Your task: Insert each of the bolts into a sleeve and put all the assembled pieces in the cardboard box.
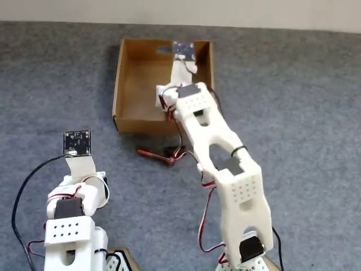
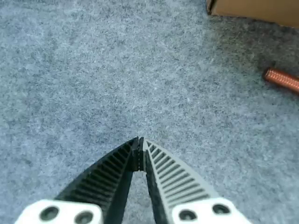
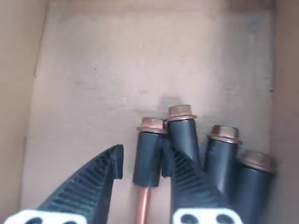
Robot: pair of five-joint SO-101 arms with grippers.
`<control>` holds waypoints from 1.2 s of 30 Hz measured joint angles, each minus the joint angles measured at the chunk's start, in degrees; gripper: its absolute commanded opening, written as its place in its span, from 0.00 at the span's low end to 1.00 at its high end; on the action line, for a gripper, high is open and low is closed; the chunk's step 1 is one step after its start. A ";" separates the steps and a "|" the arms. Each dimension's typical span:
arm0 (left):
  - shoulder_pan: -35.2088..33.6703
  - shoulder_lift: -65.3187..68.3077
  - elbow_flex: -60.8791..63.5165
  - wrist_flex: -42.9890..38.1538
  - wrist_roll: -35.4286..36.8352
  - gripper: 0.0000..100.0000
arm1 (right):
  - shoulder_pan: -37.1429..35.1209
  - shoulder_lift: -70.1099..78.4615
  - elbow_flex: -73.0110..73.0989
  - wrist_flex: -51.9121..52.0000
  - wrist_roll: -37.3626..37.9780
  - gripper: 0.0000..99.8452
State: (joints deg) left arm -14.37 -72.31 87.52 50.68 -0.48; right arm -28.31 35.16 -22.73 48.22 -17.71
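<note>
Sleeved bolts, four of them, lie side by side on the floor of the cardboard box, which sits at 12 o'clock on the grey worktop. Your right end effector hangs inside the box with its jaws apart and grips nothing. One assembled piece lies between the jaws, clear of the dark finger. The other finger overlaps the neighbouring piece.

That overlap is your main risk. If you lift out at an angle, the finger may drag that sleeve or knock the row askew. Copper shank shows below the sleeve of the piece between the jaws, so a nudge could slide its bolt out.

A loose bolt lies on the worktop at 6 o'clock from the box. A dark item beside it may be its sleeve, though you cannot be sure. The right arm's red wires hang close there and could sweep the bolt away as that arm swings back.

Your left end effector is closed and empty at 7 o'clock, so open it before reaching.

No brand, label or writing is legible anywhere.
</note>
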 measured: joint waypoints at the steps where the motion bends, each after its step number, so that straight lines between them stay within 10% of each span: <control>1: 0.00 0.00 0.00 0.00 0.00 0.03 | 0.00 -1.85 0.00 1.49 0.97 0.12; 26: 0.00 0.00 0.00 0.00 0.00 0.03 | 0.00 -35.52 -0.09 37.54 8.53 0.12; 36: 0.00 0.00 0.00 0.00 0.00 0.03 | -3.87 -51.78 29.45 28.66 11.08 0.12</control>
State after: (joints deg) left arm -14.37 -72.31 87.52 50.68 -0.48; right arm -32.18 -16.62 6.73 76.88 -6.64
